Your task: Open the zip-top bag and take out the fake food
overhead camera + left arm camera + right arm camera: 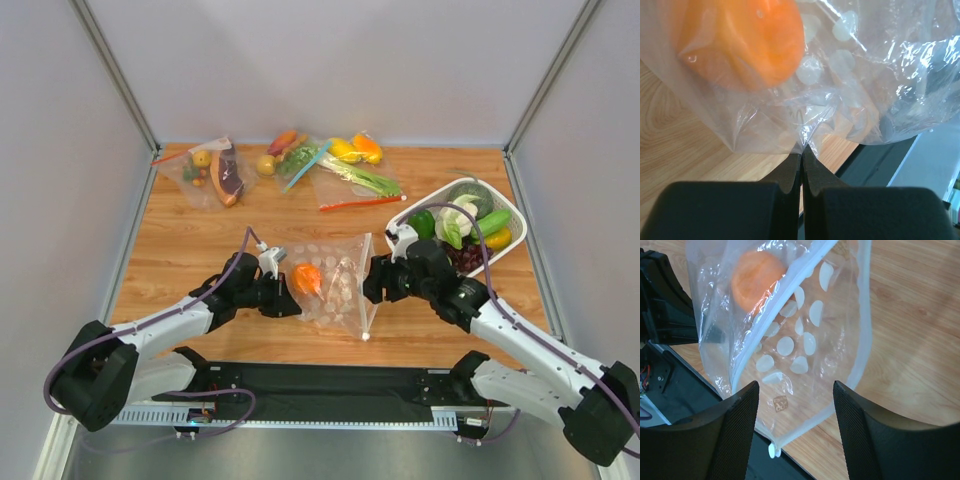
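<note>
The black left gripper has its fingers pinched tight on a corner of the clear, pale-dotted plastic zip-top bag, which lies near-centre on the wooden table. The right gripper has its fingers wide apart astride the bag's gaping mouth, and whether they touch it is unclear. The round orange inside is blurred by the film.

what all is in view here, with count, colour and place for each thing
zip-top bag: 1, clear with pale dots, table centre
orange: 1, orange, inside that bag
other bags: 3, clear, filled, far edge of table
basket: 1, white, right side, holding toy food
cauliflower: 1, white and green, in the basket
table: 1, wood
left pincer: 1, black, shut on the bag's corner
right pincer: 1, black, open around the bag's mouth
</note>
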You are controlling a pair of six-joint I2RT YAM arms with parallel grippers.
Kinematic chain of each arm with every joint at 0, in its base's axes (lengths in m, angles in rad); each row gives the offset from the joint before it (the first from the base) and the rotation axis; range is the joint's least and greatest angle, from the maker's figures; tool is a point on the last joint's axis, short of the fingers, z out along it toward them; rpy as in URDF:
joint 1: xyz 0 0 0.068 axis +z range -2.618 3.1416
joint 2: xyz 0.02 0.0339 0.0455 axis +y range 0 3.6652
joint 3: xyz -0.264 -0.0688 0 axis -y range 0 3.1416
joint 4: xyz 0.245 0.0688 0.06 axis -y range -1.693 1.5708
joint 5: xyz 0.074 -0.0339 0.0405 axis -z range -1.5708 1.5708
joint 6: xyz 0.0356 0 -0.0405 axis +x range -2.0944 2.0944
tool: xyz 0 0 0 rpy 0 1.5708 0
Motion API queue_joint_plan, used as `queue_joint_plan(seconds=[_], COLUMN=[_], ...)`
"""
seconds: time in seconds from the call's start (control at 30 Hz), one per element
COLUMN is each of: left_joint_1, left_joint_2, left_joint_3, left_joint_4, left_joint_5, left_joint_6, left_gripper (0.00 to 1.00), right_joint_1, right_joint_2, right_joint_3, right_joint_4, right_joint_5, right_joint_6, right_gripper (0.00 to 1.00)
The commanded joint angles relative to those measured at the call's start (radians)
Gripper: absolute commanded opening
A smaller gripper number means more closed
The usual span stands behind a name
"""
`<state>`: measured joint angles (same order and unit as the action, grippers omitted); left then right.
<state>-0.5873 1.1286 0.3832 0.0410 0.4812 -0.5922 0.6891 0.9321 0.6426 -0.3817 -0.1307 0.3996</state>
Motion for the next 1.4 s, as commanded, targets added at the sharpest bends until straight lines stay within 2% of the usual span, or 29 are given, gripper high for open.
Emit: queue_joint_plan(seconds=[0.0, 0.17, 0.3, 0.47, 0.6, 0.63, 0.7, 0.8, 0.9, 1.03, 1.27, 1.37], left_joint_1=[0.003, 0.001, -0.003, -0.017, -0.017, -0.017, -0.017, -0.017, -0.017, -0.013, 0.021, 0.023], left_joint_2=[-0.023, -0.01, 0.014, -0.004, -0.071, -0.09, -0.157, -0.256, -0.32, -0.317, -0.227, -0.213], left_joint_3=[0.025, 0.023, 0.019, 0.017, 0.013, 0.016, 0.017, 0.017, 0.019, 0.019, 0.023, 0.042], left_joint_4=[0.03, 0.056, 0.126, 0.132, 0.068, 0.013, -0.073, -0.168, -0.234, -0.234, -0.089, -0.058], left_joint_5=[0.057, 0.092, 0.151, 0.158, 0.073, 0.045, -0.047, -0.175, -0.289, -0.332, -0.265, -0.277], left_joint_6=[0.045, 0.048, 0.04, 0.046, 0.049, 0.049, 0.049, 0.031, 0.008, -0.011, -0.037, -0.032], left_gripper=[0.0, 0.0, 0.0, 0.0, 0.23, 0.37, 0.5, 0.58, 0.62, 0.67, 0.75, 0.77], right_joint_1=[0.006, 0.023, 0.039, 0.05, 0.053, 0.055, 0.055, 0.055, 0.055, 0.053, 0.055, 0.055], right_joint_2=[0.04, 0.089, 0.163, 0.25, 0.257, 0.252, 0.237, 0.218, 0.208, 0.2, 0.201, 0.212], right_joint_3=[0.002, -0.021, -0.04, -0.075, -0.103, -0.104, -0.112, -0.118, -0.124, -0.135, -0.138, -0.136], right_joint_4=[0.11, 0.243, 0.314, 0.372, 0.429, 0.426, 0.423, 0.411, 0.402, 0.403, 0.402, 0.399], right_joint_5=[-0.082, -0.141, -0.133, -0.107, -0.084, -0.078, -0.064, -0.049, -0.05, -0.049, -0.06, -0.07], right_joint_6=[0.025, 0.041, 0.041, 0.047, 0.059, 0.061, 0.059, 0.053, 0.051, 0.05, 0.048, 0.045], right_gripper=[0.62, 0.6, 0.59, 0.59, 0.59, 0.59, 0.59, 0.59, 0.59, 0.59, 0.59, 0.59])
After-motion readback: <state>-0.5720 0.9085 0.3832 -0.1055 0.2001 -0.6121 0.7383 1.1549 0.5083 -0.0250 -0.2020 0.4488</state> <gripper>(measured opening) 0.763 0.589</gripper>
